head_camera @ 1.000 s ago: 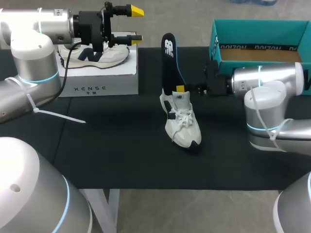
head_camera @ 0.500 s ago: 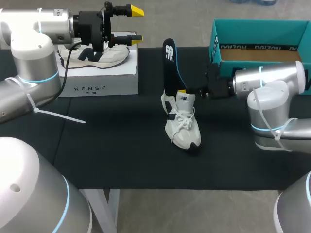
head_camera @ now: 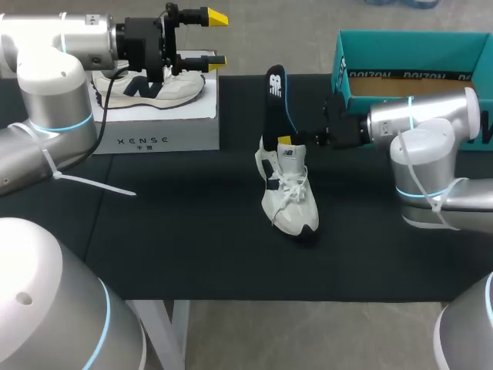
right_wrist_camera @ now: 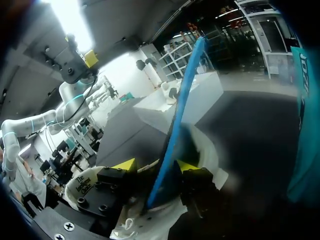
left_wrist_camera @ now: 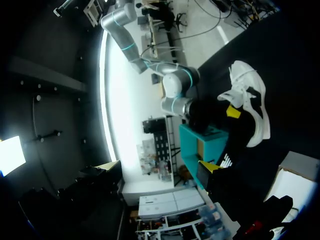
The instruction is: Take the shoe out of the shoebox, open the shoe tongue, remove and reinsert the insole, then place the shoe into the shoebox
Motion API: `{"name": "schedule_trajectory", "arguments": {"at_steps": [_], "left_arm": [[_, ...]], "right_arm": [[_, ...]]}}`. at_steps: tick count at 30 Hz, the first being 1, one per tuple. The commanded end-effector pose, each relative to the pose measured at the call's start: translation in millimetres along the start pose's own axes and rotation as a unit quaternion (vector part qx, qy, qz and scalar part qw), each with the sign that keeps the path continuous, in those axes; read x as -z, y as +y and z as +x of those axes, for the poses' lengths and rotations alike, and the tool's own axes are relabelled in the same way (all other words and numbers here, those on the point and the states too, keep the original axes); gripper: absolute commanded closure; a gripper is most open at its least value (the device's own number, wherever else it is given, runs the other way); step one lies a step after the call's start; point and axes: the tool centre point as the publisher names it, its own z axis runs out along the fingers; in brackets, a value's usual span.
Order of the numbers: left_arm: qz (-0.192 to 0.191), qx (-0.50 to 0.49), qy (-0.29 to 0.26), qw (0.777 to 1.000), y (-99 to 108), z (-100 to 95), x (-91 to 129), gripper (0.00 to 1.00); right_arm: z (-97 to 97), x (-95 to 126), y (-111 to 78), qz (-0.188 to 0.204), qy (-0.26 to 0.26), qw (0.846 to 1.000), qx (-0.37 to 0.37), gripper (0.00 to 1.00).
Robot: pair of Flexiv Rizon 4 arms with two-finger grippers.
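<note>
Right gripper: opening, letting go of the insole. The right wrist view shows one yellow fingertip to each side of the insole's lower end. The insole stands nearly upright between the fingers. It is dark with a blue edge, and its upper end is well above the fingers.

Shoe: white sneaker, directly below this gripper, sole down on the black table, laces slack. The insole's lower end sits at the shoe's opening; I cannot tell whether it still reaches inside.

Shoebox: teal, lid off, behind the right gripper and beside the right arm's wrist. Only its brown cardboard floor shows inside. It stands apart from the shoe.

Left gripper: fingers spread wide with nothing between them. It is held in the air, well off to the side of the shoe and the right gripper.

White box: closed, beneath and just behind the left gripper. A second sneaker, white with dark panels, lies on its top, not inside it. This sneaker is well below the left fingers, not touching them.
</note>
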Motion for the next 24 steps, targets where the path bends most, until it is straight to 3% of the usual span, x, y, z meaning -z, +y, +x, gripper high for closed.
{"name": "schedule_trajectory", "arguments": {"at_steps": [1,6,9,14,16,21,24], "left_arm": [[0.001,-0.001,0.001,1.0,-0.1,-0.3,0.7,0.0],[0.001,-0.001,0.001,1.0,-0.1,-0.3,0.7,0.0],[0.001,-0.001,0.001,1.0,-0.1,-0.3,0.7,0.0],[0.001,-0.001,0.001,1.0,-0.1,-0.3,0.7,0.0],[0.001,-0.001,0.001,1.0,-0.1,-0.3,0.7,0.0],[0.001,-0.001,0.001,1.0,-0.1,-0.3,0.7,0.0],[0.001,-0.001,0.001,1.0,-0.1,-0.3,0.7,0.0]], "right_arm": [[-1.0,0.8,1.7,0.0,-0.004,1.0,0.0,0.55],[-5.3,3.4,7.8,-0.003,-0.008,1.0,0.002,0.56],[-7.1,3.2,13.2,-0.006,-0.007,1.0,0.005,0.65],[-9.2,2.0,19.9,-0.009,-0.007,1.0,0.011,0.64],[-9.8,2.1,21.8,-0.01,-0.008,1.0,0.013,0.68],[-7.5,2.9,21.9,-0.009,-0.013,1.0,0.013,1.0],[-5.3,1.8,15.6,-0.004,-0.011,1.0,0.008,1.0]]}}
